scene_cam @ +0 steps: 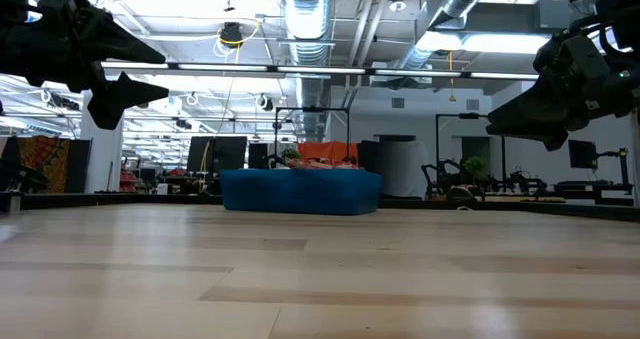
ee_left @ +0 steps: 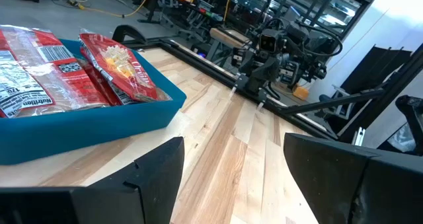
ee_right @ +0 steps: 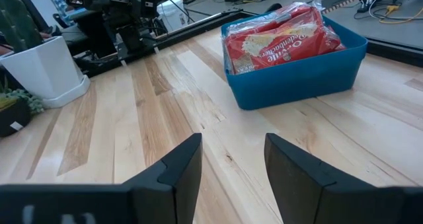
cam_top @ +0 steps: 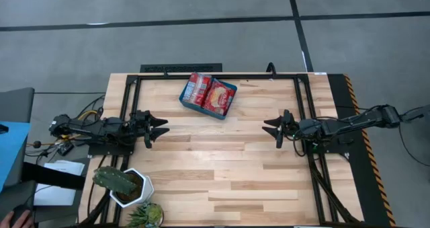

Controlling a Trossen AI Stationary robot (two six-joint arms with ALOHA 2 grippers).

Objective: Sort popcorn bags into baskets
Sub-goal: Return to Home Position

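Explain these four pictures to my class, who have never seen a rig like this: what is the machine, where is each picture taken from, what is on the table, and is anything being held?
The machine is a robot with two dark arms at a wooden table. One picture looks straight down from above, one looks level across the tabletop, and one comes from each arm's wrist.

From above, the left gripper and the right gripper hover over bare wood, facing each other. Both are open and hold nothing.

At the far edge stands a teal-blue basket with the red popcorn bags inside; no bag lies loose on the wood. At the near left corner is a white pot with a cactus, beside a smaller plant.
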